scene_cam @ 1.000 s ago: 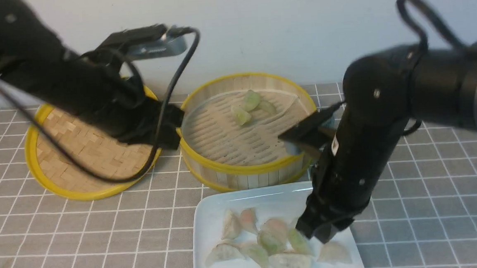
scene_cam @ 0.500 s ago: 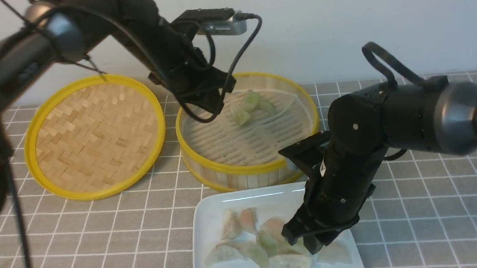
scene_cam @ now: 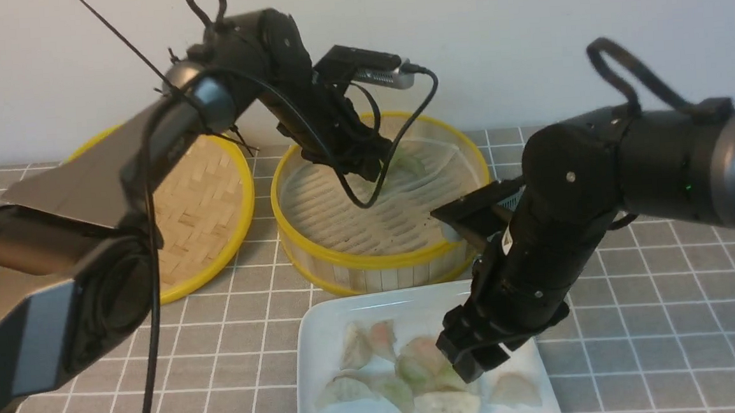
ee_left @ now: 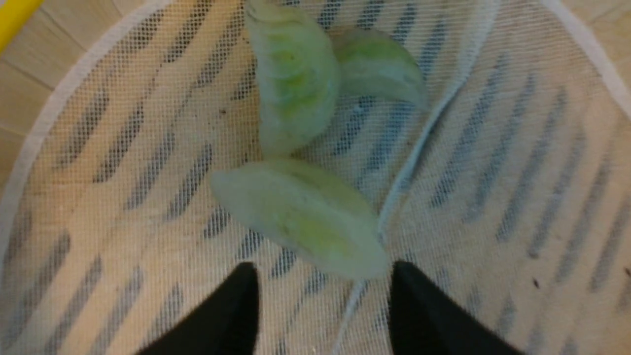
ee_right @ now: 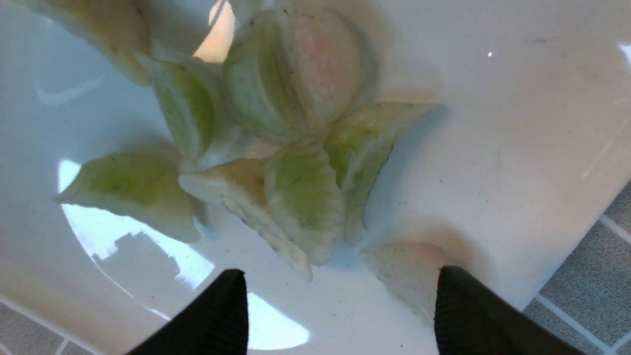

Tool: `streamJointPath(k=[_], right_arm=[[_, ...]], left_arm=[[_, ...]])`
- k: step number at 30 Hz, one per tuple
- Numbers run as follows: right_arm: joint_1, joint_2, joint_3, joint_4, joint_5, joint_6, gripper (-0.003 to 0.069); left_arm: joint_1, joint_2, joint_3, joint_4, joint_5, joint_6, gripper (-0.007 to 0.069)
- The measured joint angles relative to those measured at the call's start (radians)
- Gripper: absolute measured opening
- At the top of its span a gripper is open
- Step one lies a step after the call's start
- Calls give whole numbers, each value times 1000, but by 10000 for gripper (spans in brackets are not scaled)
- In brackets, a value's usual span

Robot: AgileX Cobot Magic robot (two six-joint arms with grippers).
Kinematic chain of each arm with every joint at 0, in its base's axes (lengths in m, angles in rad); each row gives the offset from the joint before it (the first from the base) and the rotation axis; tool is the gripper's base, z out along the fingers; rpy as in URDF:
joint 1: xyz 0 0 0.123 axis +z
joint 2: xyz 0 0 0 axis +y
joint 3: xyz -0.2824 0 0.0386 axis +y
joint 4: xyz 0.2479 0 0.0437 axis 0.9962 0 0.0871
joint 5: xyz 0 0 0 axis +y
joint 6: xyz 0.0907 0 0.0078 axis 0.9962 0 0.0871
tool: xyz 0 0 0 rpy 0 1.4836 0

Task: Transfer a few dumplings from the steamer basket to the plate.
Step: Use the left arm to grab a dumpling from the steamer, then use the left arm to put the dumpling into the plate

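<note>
Two black left fingers (ee_left: 231, 315) are standing apart and gripping nothing, hovering low over the pale mesh liner (ee_left: 493, 197) inside the round bamboo steamer basket with yellow rims (scene_cam: 371, 260). Just ahead of their tips, a pale green crescent dumpling (ee_left: 300, 219) is lying on the liner. Its long axis is running slantwise across the gap rather than along it, so the fingers are facing its broad side. By my reading, a short advance and descent would be bringing it between them. Two more green dumplings (ee_left: 293, 79) are resting just beyond, close together.

The right fingers (ee_right: 217, 320) are likewise hanging apart and empty above the glossy white square plate (ee_right: 493, 123), where a cluster of pale green and pink-tinged dumplings (ee_right: 296, 148) is already sitting. The left arm is plainly the nearer one to the basket's remaining dumplings. Beside the basket, a shallow woven-bamboo lid (scene_cam: 201, 197) is lying on the grey tiled worktop (scene_cam: 668, 316).
</note>
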Motion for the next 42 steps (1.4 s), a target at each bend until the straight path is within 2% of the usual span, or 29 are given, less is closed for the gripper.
streamJointPath(k=[4,7,11,13,18,22,23,26,31,42], right_arm=[[0,-74,0,1,7,-1,461],[0,-120,0,-5,5,-1,461],[0,-148,0,-32,-2,-1,461],[0,-152,0,-47,-2,-1,461],[0,-152,0,-72,-6,-1,461],[0,-152,0,-72,-6,-1,461],[0,-152,0,-75,-6,-1,461],[0,-152,0,-85,-6,-1,461],[0,-155,0,-111,-6,-1,461],[0,-241,0,-123,-6,0,461]], left_arm=[[-1,34,0,-3,-58,0,536],[-1,55,0,-3,-87,0,577],[-1,66,-1,-5,-106,0,570],[-1,71,-2,-5,-113,0,544],[-1,74,-6,-11,-112,1,405],[-1,73,-6,-11,-96,1,400],[-1,69,-6,-11,-80,1,377],[-1,49,-6,5,-4,4,168],[-1,-34,-24,14,144,1,176],[-1,-157,-48,22,238,1,174]])
